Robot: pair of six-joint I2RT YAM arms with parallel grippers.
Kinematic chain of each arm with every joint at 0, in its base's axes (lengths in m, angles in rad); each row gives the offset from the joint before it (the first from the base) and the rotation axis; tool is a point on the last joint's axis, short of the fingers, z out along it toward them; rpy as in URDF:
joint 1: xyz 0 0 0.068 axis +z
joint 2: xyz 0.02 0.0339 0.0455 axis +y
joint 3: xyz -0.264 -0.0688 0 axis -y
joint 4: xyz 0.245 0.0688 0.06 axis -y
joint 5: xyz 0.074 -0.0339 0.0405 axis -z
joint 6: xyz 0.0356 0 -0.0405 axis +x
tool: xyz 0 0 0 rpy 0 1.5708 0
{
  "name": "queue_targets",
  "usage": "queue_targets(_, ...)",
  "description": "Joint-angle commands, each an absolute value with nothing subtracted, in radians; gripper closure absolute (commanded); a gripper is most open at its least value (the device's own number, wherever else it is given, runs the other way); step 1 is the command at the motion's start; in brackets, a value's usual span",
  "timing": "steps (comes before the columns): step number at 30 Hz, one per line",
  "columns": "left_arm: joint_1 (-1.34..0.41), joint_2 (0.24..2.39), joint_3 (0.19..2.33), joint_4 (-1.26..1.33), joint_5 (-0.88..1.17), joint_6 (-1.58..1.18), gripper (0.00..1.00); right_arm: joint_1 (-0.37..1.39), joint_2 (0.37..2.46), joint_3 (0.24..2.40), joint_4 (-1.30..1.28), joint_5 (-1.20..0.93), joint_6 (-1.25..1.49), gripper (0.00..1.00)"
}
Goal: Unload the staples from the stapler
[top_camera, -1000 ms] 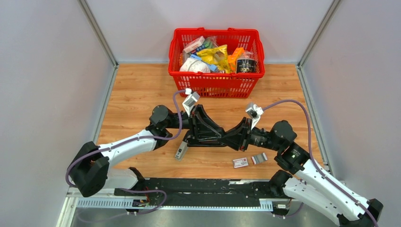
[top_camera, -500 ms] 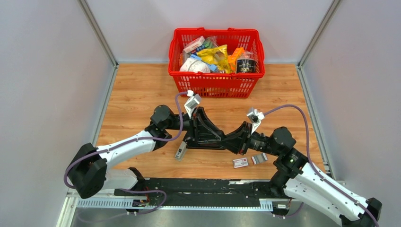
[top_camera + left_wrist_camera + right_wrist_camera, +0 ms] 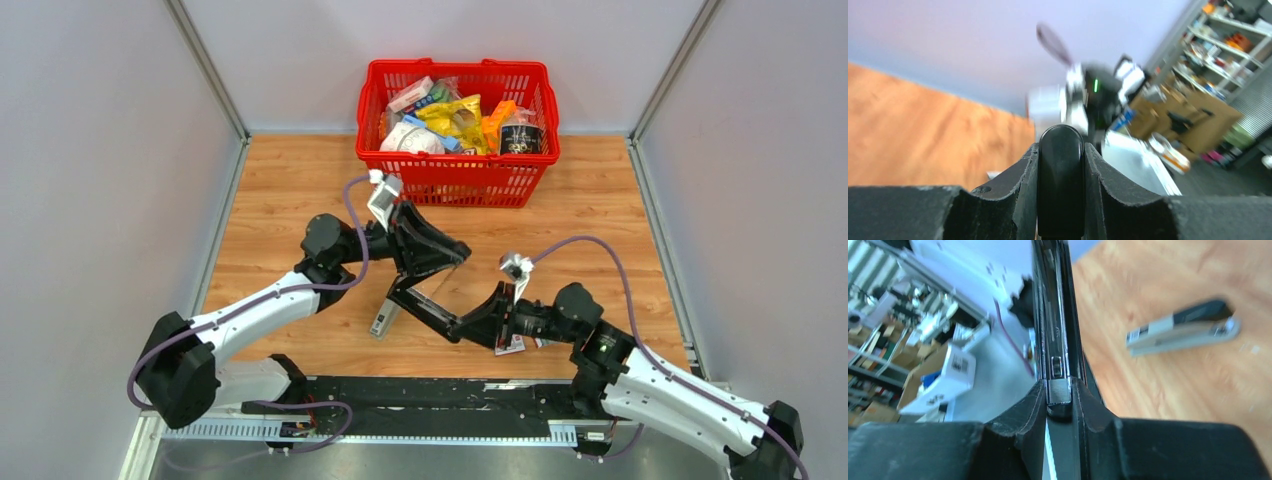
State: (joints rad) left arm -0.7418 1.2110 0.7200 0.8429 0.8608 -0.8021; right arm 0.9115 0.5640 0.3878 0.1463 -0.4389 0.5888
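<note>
Left gripper [image 3: 452,256] clamping black stapler [image 3: 420,308] by rounded top arm. Right gripper [image 3: 470,322] pinching opposite arm. Both pincers closed tight on it, spreading hinge into wide V above counter's near-centre, exposing magazine. No staples discernible; possibly sitting inside shiny rail [image 3: 1052,315], view blurred. Second grey stapler [image 3: 383,320] lying toward near edge.

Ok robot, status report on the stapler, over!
Left gripper, right gripper both shut on black stapler, spread open between them. Staples not in sight. Grey stapler on table nearby, not blocking.
</note>
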Motion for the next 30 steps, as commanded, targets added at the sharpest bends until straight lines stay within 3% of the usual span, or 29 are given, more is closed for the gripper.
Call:
queue_targets(1,-0.709,1.147,0.853,1.124,0.583,-0.736,1.0,0.98,0.591,0.311,-0.018,-0.575,0.664,0.82)
queue_targets(9,-0.701,1.155,0.85,1.149,0.595,-0.756,1.0,0.989,0.584,0.331,-0.035,-0.557,0.657,0.82)
queue_targets(23,-0.701,1.137,0.789,1.065,0.62,-0.68,1.0,0.991,0.578,0.561,-0.385,-0.35,0.523,0.78)
queue_targets(30,-0.701,1.129,0.764,1.011,0.626,-0.637,1.0,0.989,0.577,0.649,-0.515,-0.238,0.474,0.64)
